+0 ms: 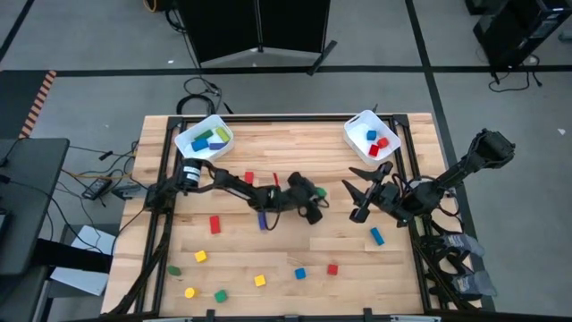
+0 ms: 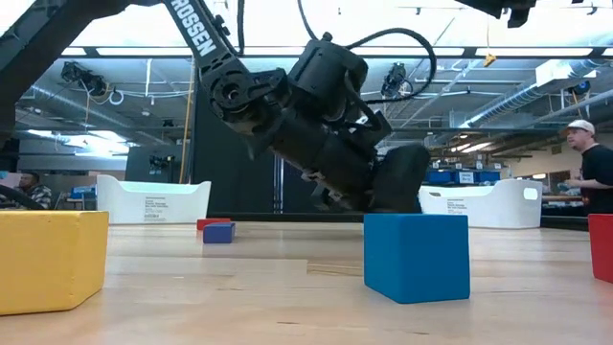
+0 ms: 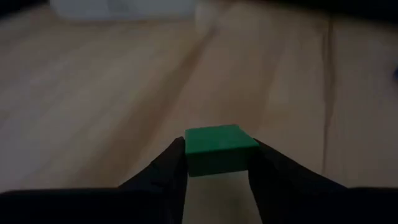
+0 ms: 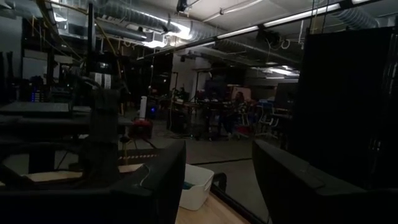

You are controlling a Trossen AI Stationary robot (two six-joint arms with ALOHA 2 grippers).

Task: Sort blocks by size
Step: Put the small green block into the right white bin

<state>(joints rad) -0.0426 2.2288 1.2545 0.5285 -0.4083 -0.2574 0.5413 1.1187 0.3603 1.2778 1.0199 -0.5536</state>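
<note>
A pale butcher-block wooden desk (image 1: 286, 259) is shown from above, framed by a dark metal rail and set on a grey floor crossed by black tape lines. Two white rectangular plastic bins are seen at its far edge: the left bin (image 1: 204, 139) is loaded with blue, green and yellow blocks, the right bin (image 1: 372, 136) with red and blue ones.

The left end effector (image 1: 315, 204) is lowered at mid-desk and is closed on a small green cube (image 3: 219, 148), which is pinched between its two dark fingers (image 3: 166, 173) (the grip is shown plainly in the left wrist view). The right end effector (image 1: 362, 192) is held above the desk beside the right bin, its jaws parted and nothing between them.

Loose small solid-coloured blocks (image 1: 260, 280) in red, blue, green and yellow are scattered over the near half of the desk; a blue cube (image 2: 417, 256) and a yellow cube (image 2: 50, 259) are seen close in the low view.

Behind the desk, an open workshop with exposed ceiling ducts and strip lights is visible, and a person in a cap (image 2: 590, 168) is seen at the right.
</note>
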